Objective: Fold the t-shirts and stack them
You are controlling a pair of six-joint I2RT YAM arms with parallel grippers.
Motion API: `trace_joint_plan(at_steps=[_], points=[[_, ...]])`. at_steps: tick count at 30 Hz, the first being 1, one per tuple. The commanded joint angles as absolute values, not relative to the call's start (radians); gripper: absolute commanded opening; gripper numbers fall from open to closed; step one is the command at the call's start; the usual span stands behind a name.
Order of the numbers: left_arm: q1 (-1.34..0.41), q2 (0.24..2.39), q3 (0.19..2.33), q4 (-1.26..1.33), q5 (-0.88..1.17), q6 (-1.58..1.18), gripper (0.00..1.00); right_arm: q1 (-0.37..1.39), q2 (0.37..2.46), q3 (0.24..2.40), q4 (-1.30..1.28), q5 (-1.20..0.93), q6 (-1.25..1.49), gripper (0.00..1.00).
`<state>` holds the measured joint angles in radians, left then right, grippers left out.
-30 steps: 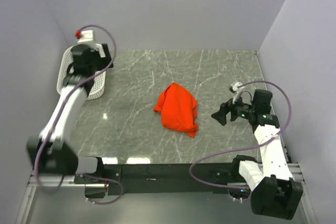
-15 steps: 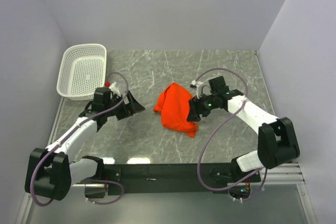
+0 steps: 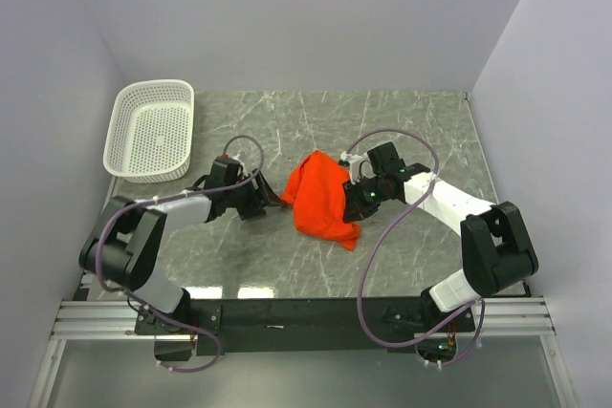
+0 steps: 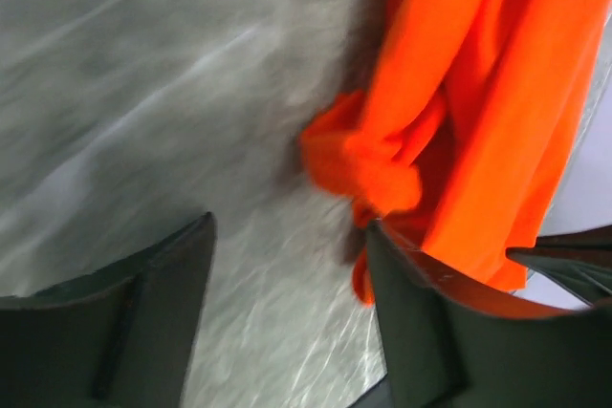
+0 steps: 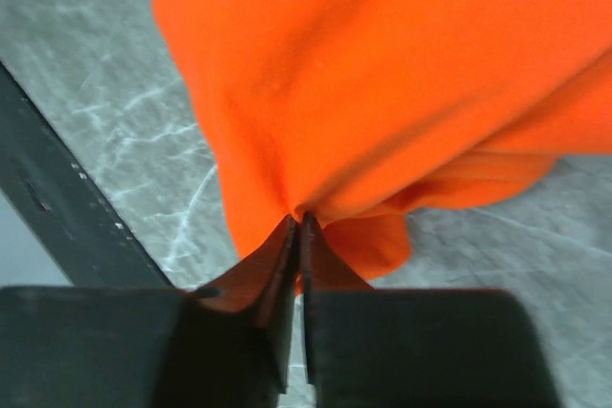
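Grabbing the crumpled orange-red fabric t-shirt [image 3: 323, 200] for spreading: pinching it tight in the right gripper [image 5: 298, 222], poising the open, empty left gripper [image 4: 289, 226] for closing on its edge.

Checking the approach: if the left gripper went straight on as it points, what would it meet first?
Most likely the near edge of the crumpled orange-red fabric t-shirt, right ahead of the left gripper; depth unclear.

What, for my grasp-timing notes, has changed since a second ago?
The left pincer swung from over the basket rightward to the left edge of the t-shirt, open. The right pincer reached leftward and shut on its right edge. T-shirt and basket stayed put.
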<state>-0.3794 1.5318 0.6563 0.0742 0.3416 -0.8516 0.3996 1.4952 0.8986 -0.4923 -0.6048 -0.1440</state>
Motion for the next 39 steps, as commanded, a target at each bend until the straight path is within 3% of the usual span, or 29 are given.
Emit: trace_joint_plan(at_steps=[1,3,12,15,16,18,19,20,31,39], points=[[-0.42,1.591,0.762,0.143,0.322,-0.844,0.67,0.393,1.447,0.913,-0.474,-0.561,-0.149,0.06],[-0.437,1.629,0.793,0.14,0.322,-0.842,0.65,0.377,1.428,0.916,-0.477,-0.569,-0.158,0.0],[-0.48,1.75,0.896,0.123,0.319,-0.838,0.55,0.253,1.376,0.93,-0.572,-0.709,-0.296,0.0],[-0.494,1.779,0.925,0.115,0.333,-0.834,0.42,0.233,1.373,0.936,-0.577,-0.715,-0.301,0.0],[-0.497,1.778,0.928,0.117,0.334,-0.838,0.32,0.226,1.373,0.94,-0.58,-0.716,-0.301,0.0],[-0.499,1.76,0.924,0.124,0.336,-0.841,0.19,0.204,1.37,0.949,-0.587,-0.718,-0.308,0.0],[-0.499,1.746,0.923,0.121,0.331,-0.833,0.04,0.196,1.37,0.965,-0.601,-0.716,-0.313,0.0],[-0.499,1.732,0.923,0.114,0.324,-0.824,0.01,0.19,1.365,0.977,-0.612,-0.703,-0.325,0.0],[-0.466,1.295,1.035,-0.23,0.049,-0.537,0.0,-0.024,1.233,1.326,-0.805,-0.563,-0.506,0.0],[-0.463,0.985,1.104,-0.256,-0.041,-0.446,0.01,-0.061,1.088,1.474,-0.798,-0.54,-0.509,0.0]])
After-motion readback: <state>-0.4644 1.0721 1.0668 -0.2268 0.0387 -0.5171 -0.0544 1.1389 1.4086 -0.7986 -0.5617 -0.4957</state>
